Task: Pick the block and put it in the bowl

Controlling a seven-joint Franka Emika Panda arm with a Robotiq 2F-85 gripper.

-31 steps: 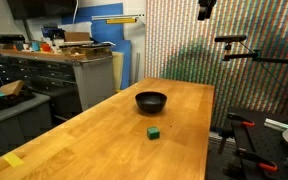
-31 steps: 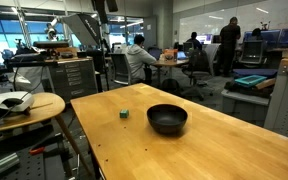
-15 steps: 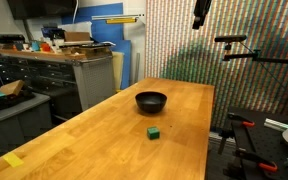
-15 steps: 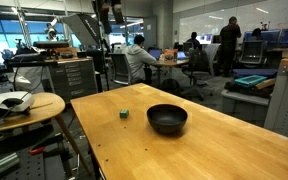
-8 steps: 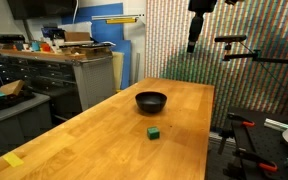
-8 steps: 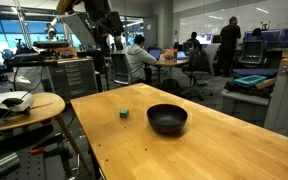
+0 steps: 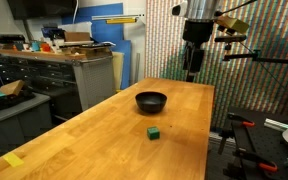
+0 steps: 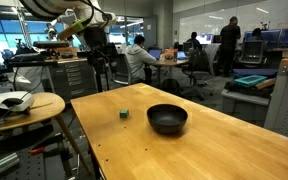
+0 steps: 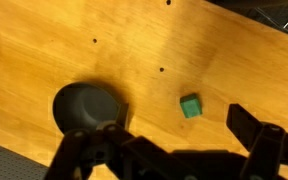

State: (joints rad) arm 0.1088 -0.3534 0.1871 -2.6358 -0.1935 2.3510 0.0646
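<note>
Pale wooden counter (image 7: 94, 135) carries a small green cube block (image 7: 155, 131), lying free and apart from a round, shallow black bowl (image 7: 151, 101) just behind it. Beyond, the black pincer (image 7: 192, 68) hangs high above the counter's far edge, fingers spread and empty. Grey drawer cabinets (image 7: 34, 75) stand farther back.

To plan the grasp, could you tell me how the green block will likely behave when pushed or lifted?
The block is a flat-faced cube, so it probably slides rather than rolls. Being small, it seems light; the smooth table may let it skid.
</note>
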